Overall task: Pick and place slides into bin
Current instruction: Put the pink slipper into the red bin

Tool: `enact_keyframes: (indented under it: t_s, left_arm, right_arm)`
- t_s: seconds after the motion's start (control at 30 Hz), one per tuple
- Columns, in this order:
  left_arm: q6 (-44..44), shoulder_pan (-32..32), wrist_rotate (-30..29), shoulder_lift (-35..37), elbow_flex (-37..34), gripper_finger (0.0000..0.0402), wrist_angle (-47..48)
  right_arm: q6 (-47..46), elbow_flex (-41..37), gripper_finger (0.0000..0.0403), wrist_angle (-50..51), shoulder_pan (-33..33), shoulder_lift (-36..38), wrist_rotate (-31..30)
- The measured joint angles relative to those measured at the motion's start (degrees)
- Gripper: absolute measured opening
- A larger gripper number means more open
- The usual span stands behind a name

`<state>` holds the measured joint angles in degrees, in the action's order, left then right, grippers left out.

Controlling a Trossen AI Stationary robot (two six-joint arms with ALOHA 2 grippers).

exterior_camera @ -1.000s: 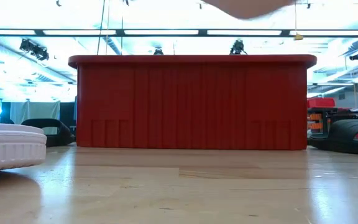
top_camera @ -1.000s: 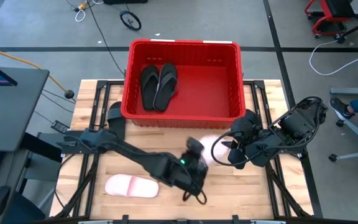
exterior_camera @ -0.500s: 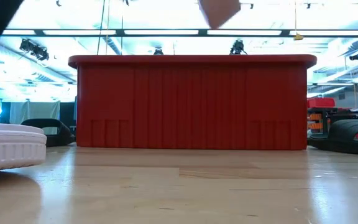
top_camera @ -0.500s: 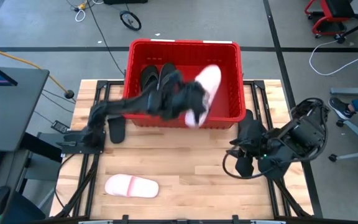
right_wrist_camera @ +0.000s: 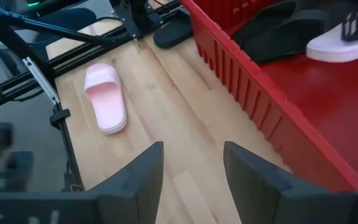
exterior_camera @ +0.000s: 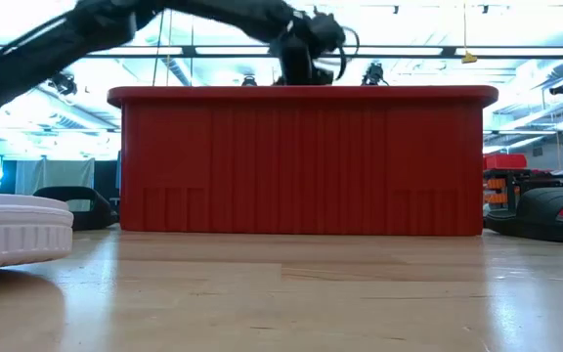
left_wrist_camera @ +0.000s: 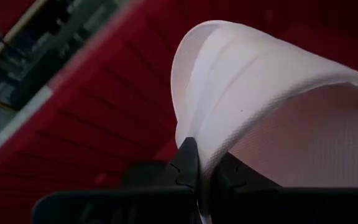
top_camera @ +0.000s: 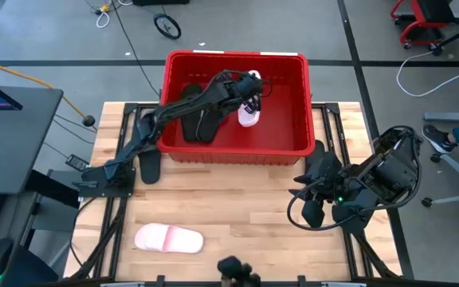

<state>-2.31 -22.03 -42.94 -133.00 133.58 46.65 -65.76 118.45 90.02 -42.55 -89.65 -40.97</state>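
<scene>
Far left of the wooden table [top_camera: 237, 223]: one pale pink slide [top_camera: 168, 238] lies flat near the front edge, well apart from everything else. Low view catches its ribbed sole edge [exterior_camera: 18, 230] at the picture's left; right wrist view shows it sole-down on the planks [right_wrist_camera: 105, 98].

Left arm reaches from its base at the table's left side, up and across into the red bin [top_camera: 178, 147]. Left gripper [top_camera: 248, 89] sits over the bin's middle, toward the far wall, fingers clenched on a second pale pink slide [top_camera: 249, 116]. Left wrist view: the pink strap [left_wrist_camera: 278, 118] fills the picture's right half, pinched at its edge between the dark fingers [left_wrist_camera: 187, 165], red lattice wall behind. Low view: gripper [exterior_camera: 306, 54] shows above the bin's rim [exterior_camera: 301, 95]; the held slide is hidden by the wall.

Inside the bin, left of the gripper: a pair of black slides [top_camera: 194, 112], side by side on the floor, partly covered by the arm. Right wrist view shows them [right_wrist_camera: 284, 31] next to the pink slide [right_wrist_camera: 340, 45].

Another black slide [top_camera: 150, 166] lies outside, by the bin's front left corner.

Right arm waits at the table's right side; right gripper [top_camera: 313, 209] high over the planks, fingers spread apart, holding nothing [right_wrist_camera: 194, 177].
</scene>
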Motion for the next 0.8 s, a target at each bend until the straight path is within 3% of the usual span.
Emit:
enact_keyframes:
  t_s: [0.2, 0.57, 0.8]
  left_arm:
    - [4.1, -1.8, -0.3, -5.3, 0.0, 0.0012, -0.8]
    - [0.9, -4.2, 0.2, -10.4, 0.0, 0.0020, -0.3]
    - [-0.1, -5.9, 6.8, -10.6, 0.0, 0.0056, -0.2]
  right_arm:
    - [0.0, 0.0, 0.0173, 0.0, 0.0, 0.0, -1.7]
    - [-0.2, 0.0, 0.0173, 0.0, 0.0, 0.0, -2.1]
    - [-0.2, 0.0, 0.0173, 0.0, 0.0, 0.0, -2.1]
